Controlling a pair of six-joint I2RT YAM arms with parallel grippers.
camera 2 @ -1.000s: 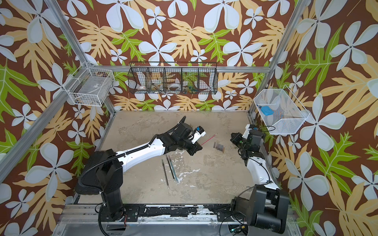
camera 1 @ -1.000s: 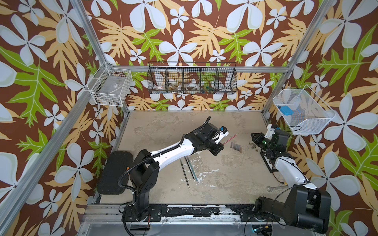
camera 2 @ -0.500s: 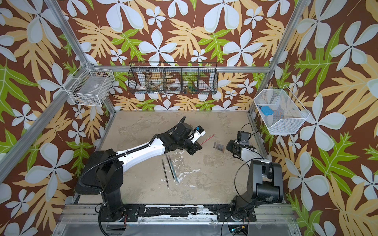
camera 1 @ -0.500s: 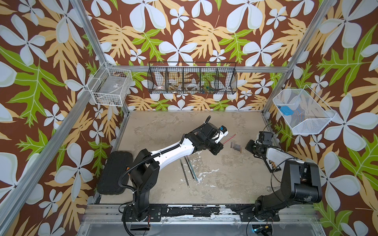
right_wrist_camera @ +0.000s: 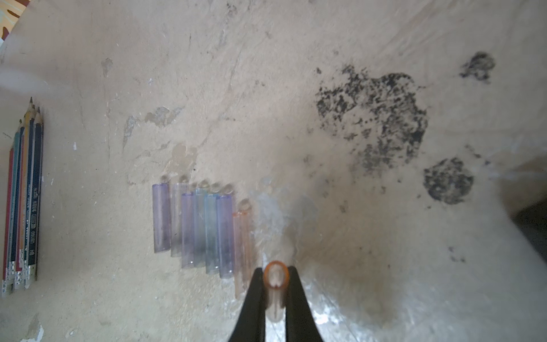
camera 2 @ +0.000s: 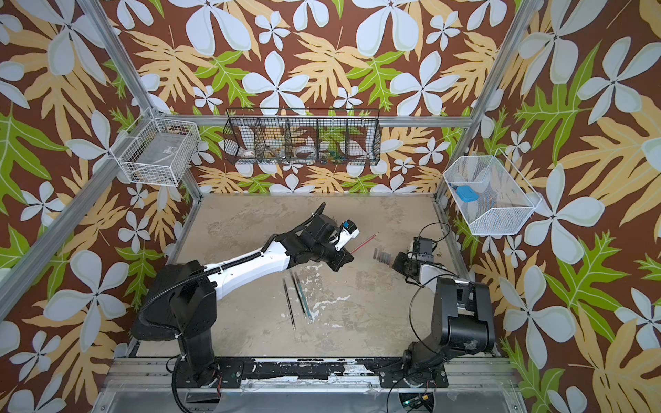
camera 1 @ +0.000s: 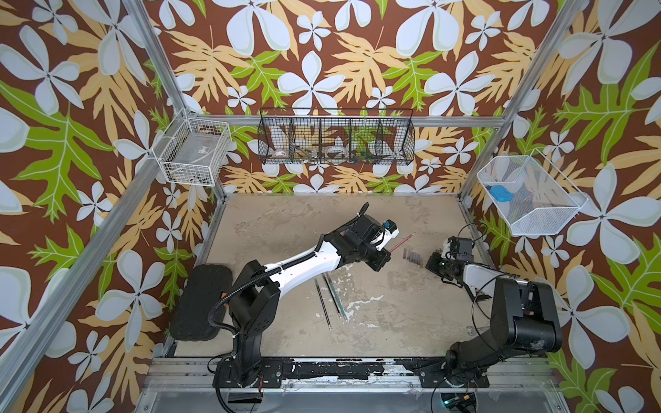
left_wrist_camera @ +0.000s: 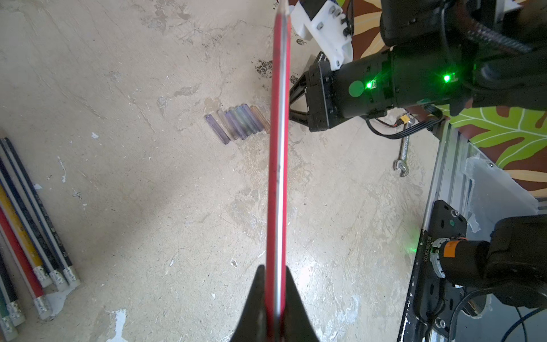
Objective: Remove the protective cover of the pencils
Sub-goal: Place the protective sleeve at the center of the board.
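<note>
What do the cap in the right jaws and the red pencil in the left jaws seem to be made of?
The cap: likely thin plastic, orange-tinted and smooth; the wall looks see-through and the open end is a hollow ring. The red pencil: probably painted wood with a glossy red coat; a pale streak along the shaft may be a highlight.

- The red pencil [left_wrist_camera: 277, 148] runs off the left wrist view's edge at its tip; its other end is buried between the fingers of the left gripper [left_wrist_camera: 274, 274].
- The loose pencils [left_wrist_camera: 26, 237] are cut by that view's edge, so I can't count them.
- The orange cap [right_wrist_camera: 276, 285] pinched in the right gripper [right_wrist_camera: 275, 271] is blurred, its rear end lost between the fingers.
- In both top views the row of caps [camera 1: 413, 255] is too small to count.
- The black wire basket [camera 1: 407, 139] holds bits too small to name.
</note>
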